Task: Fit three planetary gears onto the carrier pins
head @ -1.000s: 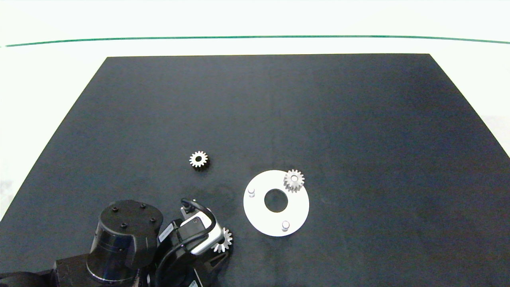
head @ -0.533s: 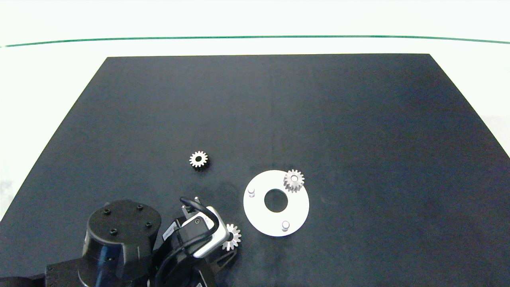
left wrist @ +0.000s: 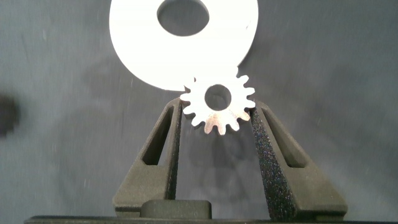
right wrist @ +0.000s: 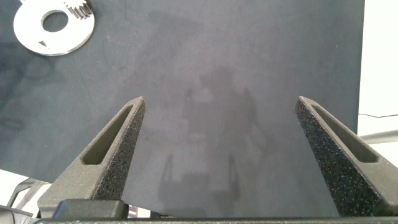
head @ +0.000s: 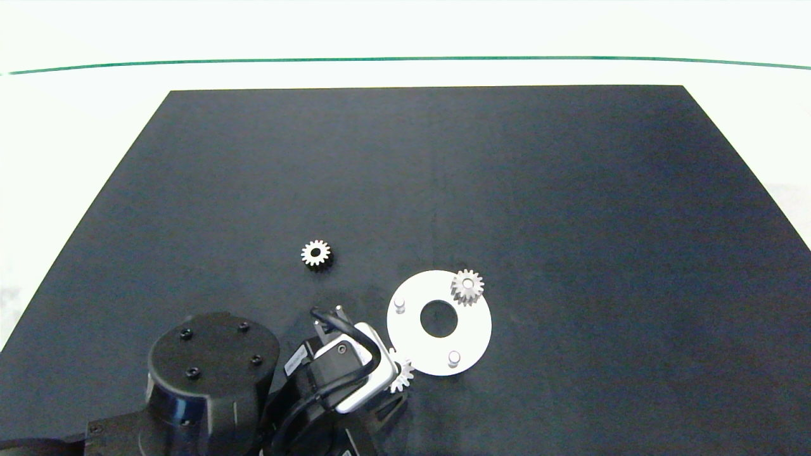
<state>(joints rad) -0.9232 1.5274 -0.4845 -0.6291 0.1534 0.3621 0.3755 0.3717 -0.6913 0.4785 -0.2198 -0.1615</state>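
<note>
My left gripper [left wrist: 217, 112] is shut on a silvery planetary gear [left wrist: 218, 102], held flat just above the mat at the near-left rim of the white carrier disc [left wrist: 184, 46]. From above, that held gear [head: 401, 375] peeks out beside the left wrist, overlapping the disc [head: 475, 326] edge. A second gear [head: 467, 286] sits on the disc's far-right pin. Two bare pins stand free: the left pin [head: 399, 305] and the near pin [head: 453, 358]. A third gear [head: 315, 253] lies loose on the mat to the far left. My right gripper [right wrist: 221, 109] is open, out of the head view.
The black mat [head: 570, 190] covers the table, bordered by white surface with a green line [head: 405, 59] at the back. The right wrist view shows the disc [right wrist: 55, 28] far off across bare mat.
The left gripper has carried its gear to the right and slightly away from the front edge, from beside the disc to overlapping the disc's near-left rim. The other gears and the disc have not moved.
</note>
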